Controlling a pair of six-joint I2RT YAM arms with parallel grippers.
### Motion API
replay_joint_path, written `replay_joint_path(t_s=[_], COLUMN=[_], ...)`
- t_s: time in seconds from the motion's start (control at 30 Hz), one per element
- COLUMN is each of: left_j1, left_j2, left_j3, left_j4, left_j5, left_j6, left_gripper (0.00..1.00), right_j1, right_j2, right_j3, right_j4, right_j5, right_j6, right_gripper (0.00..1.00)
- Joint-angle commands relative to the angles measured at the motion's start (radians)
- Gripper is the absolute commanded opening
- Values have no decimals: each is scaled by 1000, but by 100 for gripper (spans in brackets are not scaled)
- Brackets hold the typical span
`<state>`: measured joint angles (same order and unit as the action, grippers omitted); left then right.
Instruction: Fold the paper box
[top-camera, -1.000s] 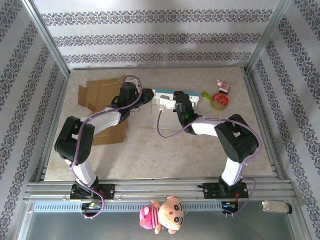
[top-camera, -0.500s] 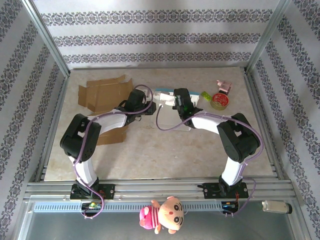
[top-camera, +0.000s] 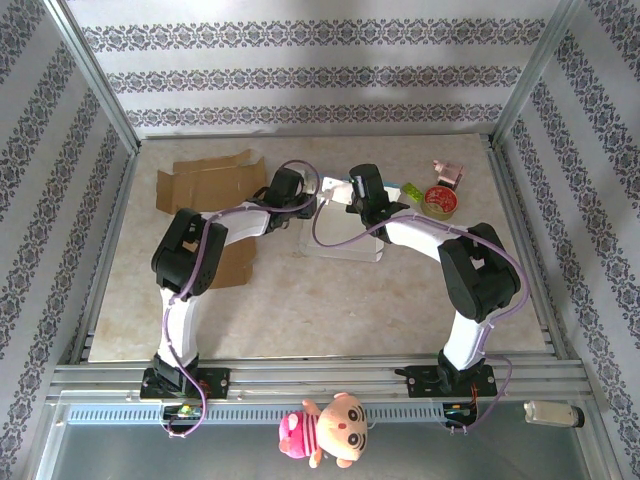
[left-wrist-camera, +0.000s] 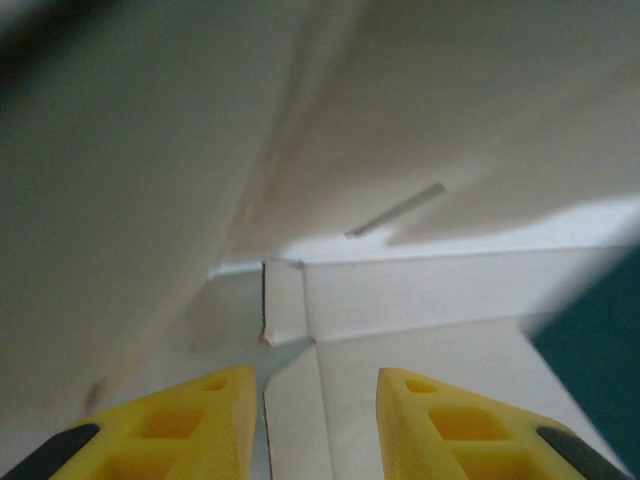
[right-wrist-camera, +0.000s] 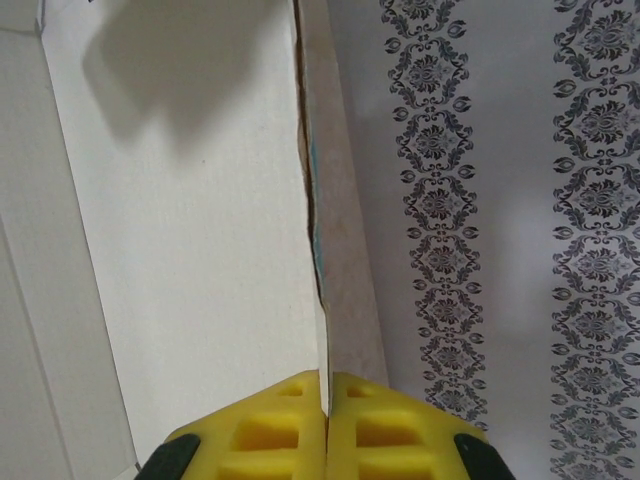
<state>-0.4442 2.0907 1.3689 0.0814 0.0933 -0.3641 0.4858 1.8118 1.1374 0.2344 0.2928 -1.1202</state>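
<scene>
The white box (top-camera: 345, 248) lies partly folded at the middle of the tabletop (top-camera: 300, 310), between the two arms, which meet over its far edge. The right gripper (right-wrist-camera: 326, 425) is pressed together on the thin edge of a raised box wall; that wall runs straight up from between its yellow fingers (right-wrist-camera: 270, 430), with the patterned back wall showing beside it. The left gripper (left-wrist-camera: 315, 420) is spread and holds nothing, its fingers (left-wrist-camera: 170, 425) hovering close over an inner corner where the white panels and a small tab meet. Brown cardboard (top-camera: 205, 182) lies to the left, and a tape roll (top-camera: 439, 201) to the right.
</scene>
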Motion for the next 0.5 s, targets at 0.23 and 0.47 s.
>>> replay_joint_path(t_s=[0.23,0.47], left_j1=[46,48], left_j2=[117,144], left_j3=[126,148], left_j4=[-45,-36], left_j5=[133,248], left_j6=[24,-14], left_gripper=[37,27], right_j1=[-10,-9], right_j2=[23,20], right_j3=[14,13], right_j4=[-80,-80], right_j5=[-43,-38], right_j6=[59,72], right_gripper=[0,0])
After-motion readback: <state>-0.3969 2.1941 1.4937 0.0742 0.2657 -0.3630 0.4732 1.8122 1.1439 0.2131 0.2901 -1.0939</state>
